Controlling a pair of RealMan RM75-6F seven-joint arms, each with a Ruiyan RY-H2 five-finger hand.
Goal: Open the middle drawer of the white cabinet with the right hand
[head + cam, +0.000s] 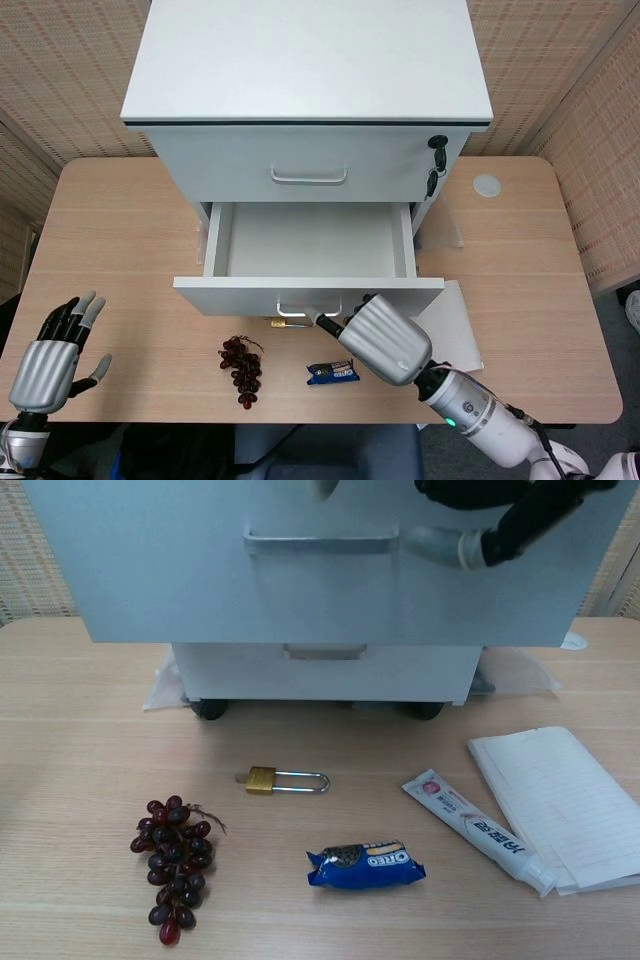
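Note:
The white cabinet (300, 70) stands at the back of the wooden table. Its middle drawer (308, 240) is pulled far out and its inside is bare. In the chest view the drawer front (150, 570) fills the top of the frame, above the closed bottom drawer (320, 672). My right hand (385, 343) is just in front of the drawer front, with its fingers clear of the drawer handle (300, 310). The chest view shows that hand (500, 525) beside the handle (320, 543). My left hand (50, 360) hovers at the table's front left, fingers spread, holding nothing.
In front of the cabinet lie a bunch of dark grapes (172, 865), a brass padlock (285, 780), a blue Oreo pack (365, 864), a white tube (478, 830) and a sheet of lined paper (560, 800). Keys (436, 160) hang from the cabinet's lock.

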